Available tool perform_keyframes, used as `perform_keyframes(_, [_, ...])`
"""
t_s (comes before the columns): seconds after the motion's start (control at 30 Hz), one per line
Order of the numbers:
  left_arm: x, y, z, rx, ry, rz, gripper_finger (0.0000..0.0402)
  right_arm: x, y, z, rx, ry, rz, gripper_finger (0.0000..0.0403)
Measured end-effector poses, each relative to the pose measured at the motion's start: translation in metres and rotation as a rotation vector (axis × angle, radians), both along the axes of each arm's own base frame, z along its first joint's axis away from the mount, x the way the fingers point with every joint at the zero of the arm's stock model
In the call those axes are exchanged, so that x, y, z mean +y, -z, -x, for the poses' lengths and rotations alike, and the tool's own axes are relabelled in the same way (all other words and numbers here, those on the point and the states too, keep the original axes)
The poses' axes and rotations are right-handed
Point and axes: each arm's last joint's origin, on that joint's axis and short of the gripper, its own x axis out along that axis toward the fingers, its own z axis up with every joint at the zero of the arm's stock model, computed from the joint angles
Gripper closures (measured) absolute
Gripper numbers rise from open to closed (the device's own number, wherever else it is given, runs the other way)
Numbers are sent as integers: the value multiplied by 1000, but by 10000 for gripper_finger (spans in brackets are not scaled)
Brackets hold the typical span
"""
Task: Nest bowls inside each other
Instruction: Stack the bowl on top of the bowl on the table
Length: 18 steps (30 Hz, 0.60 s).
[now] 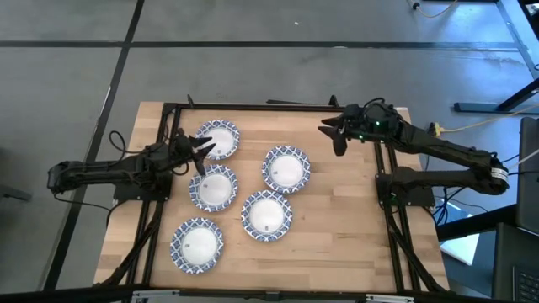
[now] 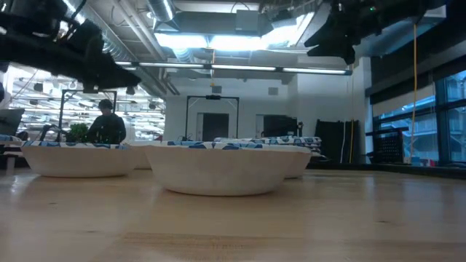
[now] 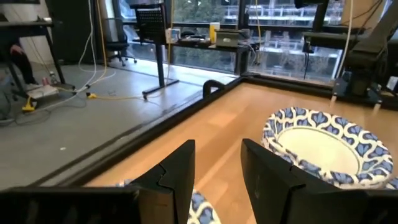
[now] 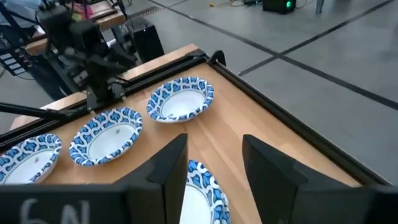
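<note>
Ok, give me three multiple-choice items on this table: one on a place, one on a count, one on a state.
1. Where is the left pincer?
A. over the far-left bowl
B. over the nearest bowl
C. off the table

2. How many bowls lie on the table in the high view?
A. three
B. five
C. nine

3. How do the bowls lie?
A. all nested
B. two nested
C. each apart, none nested

Answers:
1 A, its tips sit over the far-left bowl.
2 B, five rims show.
3 C, bare wood shows between the bowls.
</note>
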Motion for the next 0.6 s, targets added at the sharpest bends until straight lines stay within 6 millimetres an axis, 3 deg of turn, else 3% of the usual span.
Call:
perform_keyframes(0.13, [2, -19, -9, 10, 19, -5, 278, 0, 0, 0, 4, -6, 17, 249])
perform_keyframes(0.3, [3, -38, -16, -123, 15, -10, 278, 0, 0, 0, 9, -7, 19, 249])
perform_keyframes(0.6, [3, -39, -16, -105, 22, -53, 275, 0, 4, 1, 49, -11, 6, 249])
